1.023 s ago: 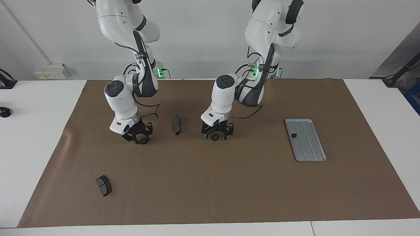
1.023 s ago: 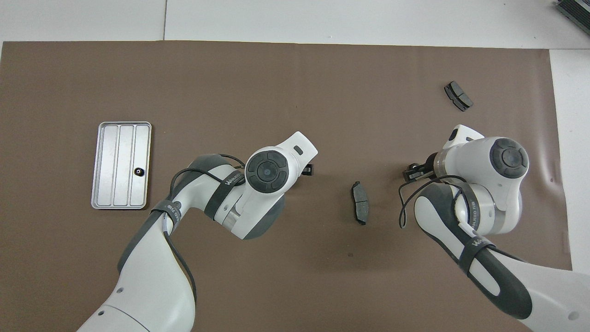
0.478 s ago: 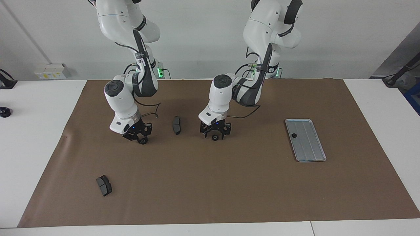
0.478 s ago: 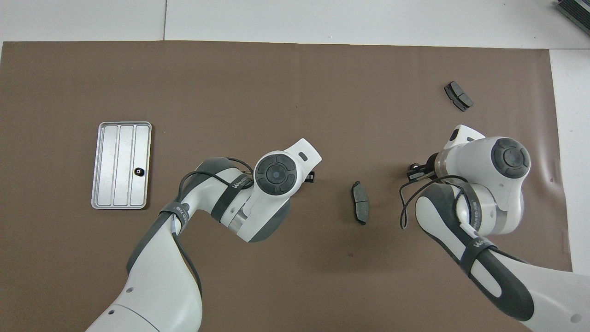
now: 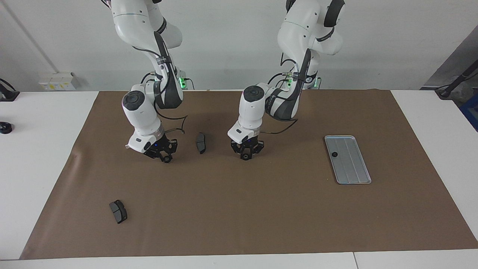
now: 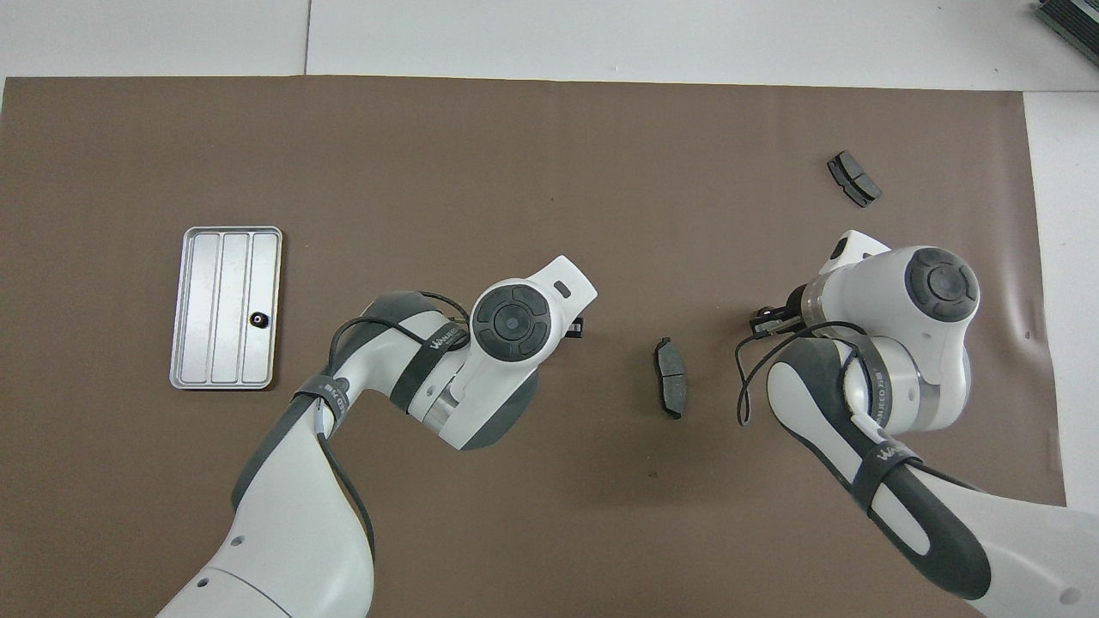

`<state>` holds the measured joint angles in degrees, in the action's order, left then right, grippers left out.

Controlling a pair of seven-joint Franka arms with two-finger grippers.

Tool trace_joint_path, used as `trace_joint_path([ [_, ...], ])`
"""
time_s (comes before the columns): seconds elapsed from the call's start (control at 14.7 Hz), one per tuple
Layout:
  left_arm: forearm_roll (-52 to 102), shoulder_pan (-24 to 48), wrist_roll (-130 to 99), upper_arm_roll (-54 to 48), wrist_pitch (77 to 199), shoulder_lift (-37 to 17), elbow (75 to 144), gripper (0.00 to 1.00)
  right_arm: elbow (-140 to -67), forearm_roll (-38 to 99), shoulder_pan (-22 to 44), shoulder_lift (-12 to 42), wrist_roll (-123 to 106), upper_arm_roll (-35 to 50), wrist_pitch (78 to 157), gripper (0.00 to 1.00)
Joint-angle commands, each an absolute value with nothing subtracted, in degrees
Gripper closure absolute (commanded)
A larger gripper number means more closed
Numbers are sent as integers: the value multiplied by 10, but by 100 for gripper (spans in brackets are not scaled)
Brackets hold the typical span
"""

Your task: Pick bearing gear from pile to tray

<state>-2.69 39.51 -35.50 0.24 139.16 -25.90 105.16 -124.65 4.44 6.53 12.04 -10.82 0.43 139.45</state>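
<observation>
On brown mat | left gripper (image 5: 245,156) fingers clamp round black gear (image 5: 245,157) | right gripper (image 5: 166,159) fingers clamp second gear (image 5: 166,160)

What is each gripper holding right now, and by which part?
Each holds a small black gear by its rim: the left gripper one gear, the right gripper another gear.

Your left gripper (image 5: 246,155): fingers were wide apart around gear (image 5: 245,157), now pinched shut on it. Your right gripper (image 5: 164,157): slid a bit toward pad (image 5: 201,142), turned, gear (image 5: 166,159) held between its fingers.
</observation>
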Motion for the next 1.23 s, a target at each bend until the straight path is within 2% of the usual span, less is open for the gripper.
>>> trace_joint_path([
  [0.0, -38, 395, -371, 10, 1372, -259, 1031, 100, -1237, 61, 63, 124, -87, 8, 1382, 100],
  [0.2, -40, 388, -371, 18, 1359, -249, 1032, 100, -1234, 61, 73, 119, -59, 11, 1378, 100],
  [0.48, -40, 338, -301, 27, 1317, -172, 1065, 100, -1178, 61, 128, 110, 82, 12, 1310, 100],
  [0.75, -40, 252, -167, 26, 1306, -98, 1116, 100, -1162, 62, 201, 120, 225, 12, 1357, 100],
  [1.16, -39, 143, -64, 25, 1310, -83, 1131, 100, -1048, 62, 319, 221, 456, 12, 1421, 100],
])
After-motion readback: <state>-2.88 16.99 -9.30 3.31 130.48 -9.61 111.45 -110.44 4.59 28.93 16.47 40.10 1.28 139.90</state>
